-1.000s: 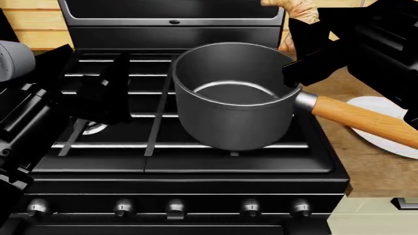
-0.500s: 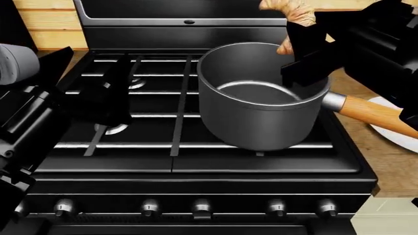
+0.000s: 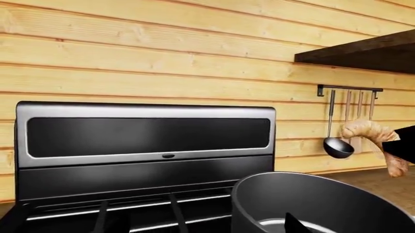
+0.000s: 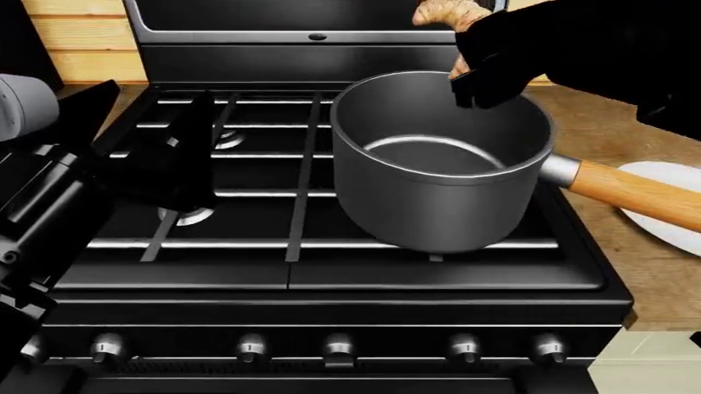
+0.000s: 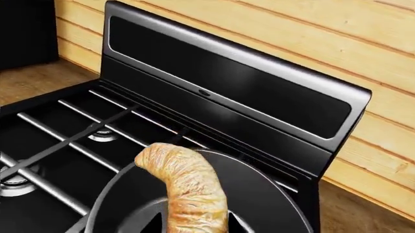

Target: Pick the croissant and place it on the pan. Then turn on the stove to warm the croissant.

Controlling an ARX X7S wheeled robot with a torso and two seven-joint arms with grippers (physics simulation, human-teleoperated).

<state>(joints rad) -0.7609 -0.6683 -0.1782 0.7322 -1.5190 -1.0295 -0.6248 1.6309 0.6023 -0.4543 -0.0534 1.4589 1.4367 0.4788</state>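
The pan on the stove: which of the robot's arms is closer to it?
Right. The right gripper holds the croissant above the pan's far rim; the left gripper hangs off beside it, over the grates.

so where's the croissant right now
The croissant is held in the air by the right gripper, over the far rim of the pan on the stove, at the head view's upper right.

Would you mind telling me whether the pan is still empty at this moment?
Empty: the pan shows only its bare shiny bottom, while the croissant is held above its far rim by the right gripper.
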